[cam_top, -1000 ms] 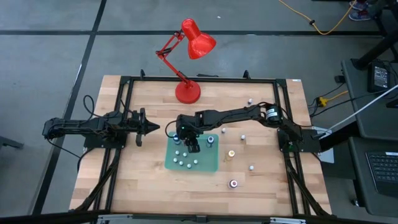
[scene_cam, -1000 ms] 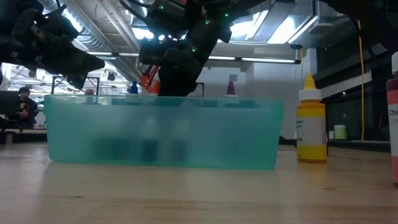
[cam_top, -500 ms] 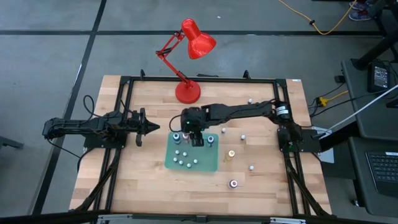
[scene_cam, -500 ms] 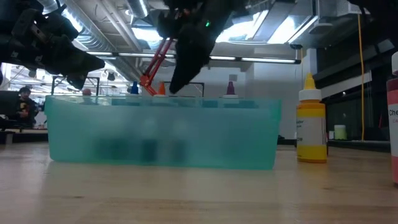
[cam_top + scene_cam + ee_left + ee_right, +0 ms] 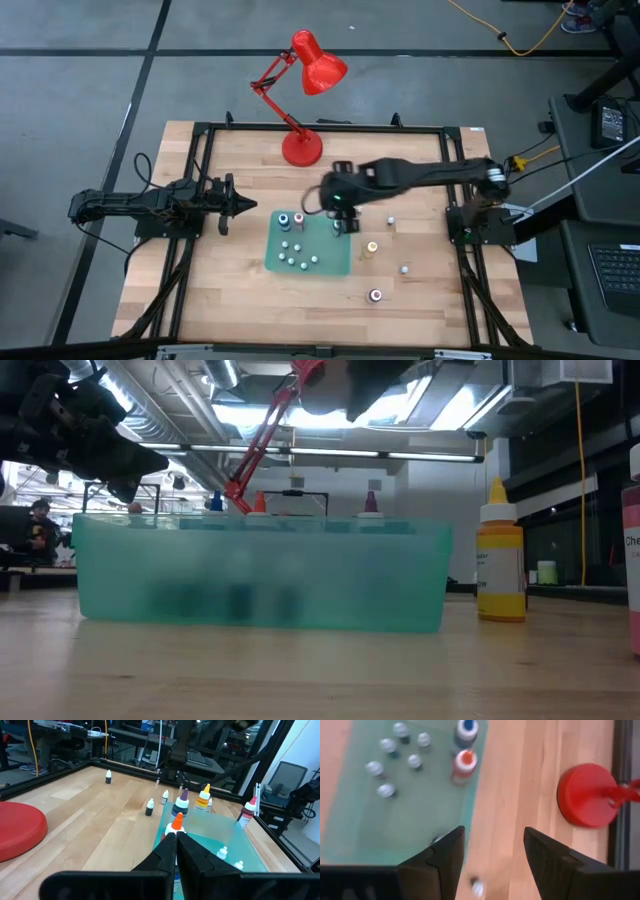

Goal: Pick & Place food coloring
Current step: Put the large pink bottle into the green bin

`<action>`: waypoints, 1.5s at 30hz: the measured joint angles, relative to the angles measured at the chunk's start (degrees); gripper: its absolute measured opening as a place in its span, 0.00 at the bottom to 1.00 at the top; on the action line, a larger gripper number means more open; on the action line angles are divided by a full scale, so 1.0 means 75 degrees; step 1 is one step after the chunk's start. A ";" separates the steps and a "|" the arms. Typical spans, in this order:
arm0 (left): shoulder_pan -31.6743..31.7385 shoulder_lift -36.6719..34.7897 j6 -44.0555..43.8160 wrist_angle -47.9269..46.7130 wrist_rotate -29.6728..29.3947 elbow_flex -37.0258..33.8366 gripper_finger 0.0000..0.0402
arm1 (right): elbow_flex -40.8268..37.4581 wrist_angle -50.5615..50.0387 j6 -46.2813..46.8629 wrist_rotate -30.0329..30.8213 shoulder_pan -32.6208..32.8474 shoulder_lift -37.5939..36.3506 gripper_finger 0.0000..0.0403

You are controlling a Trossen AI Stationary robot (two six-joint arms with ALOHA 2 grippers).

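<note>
Wooden bench (image 5: 240, 290) carried a shallow green plastic tray (image 5: 340, 266) of tiny, light, tippy food coloring bottles (image 5: 299, 219); my right pincer (image 5: 490, 855), fingers apart and empty, hovered near its edge; each bottle wants gripping around the body.

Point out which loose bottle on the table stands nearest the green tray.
The small white-capped bottle, just off the green tray's back right corner; the other loose bottles stand farther off.
</note>
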 joint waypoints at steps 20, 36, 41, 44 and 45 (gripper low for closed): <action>0.0000 0.0000 0.0001 0.0000 0.0000 0.0000 0.03 | -0.0935 -0.2048 0.5167 0.0333 0.5376 -0.1676 0.44; 0.0000 0.0000 0.0001 0.0000 0.0000 0.0000 0.03 | -0.4909 0.1920 0.6262 0.0341 0.5979 -0.1921 0.66; 0.0000 0.0000 0.0002 0.0000 0.0000 0.0000 0.02 | -0.5530 0.3095 0.5408 0.0308 0.5640 -0.1924 0.73; 0.0000 0.0000 -0.0001 0.0000 0.0000 0.0000 0.02 | -0.5781 0.3966 0.4991 0.0162 0.5312 -0.1924 0.74; 0.0000 0.0000 0.0002 0.0000 0.0000 0.0000 0.02 | -0.5790 0.4047 0.4920 0.0145 0.5215 -0.1924 0.74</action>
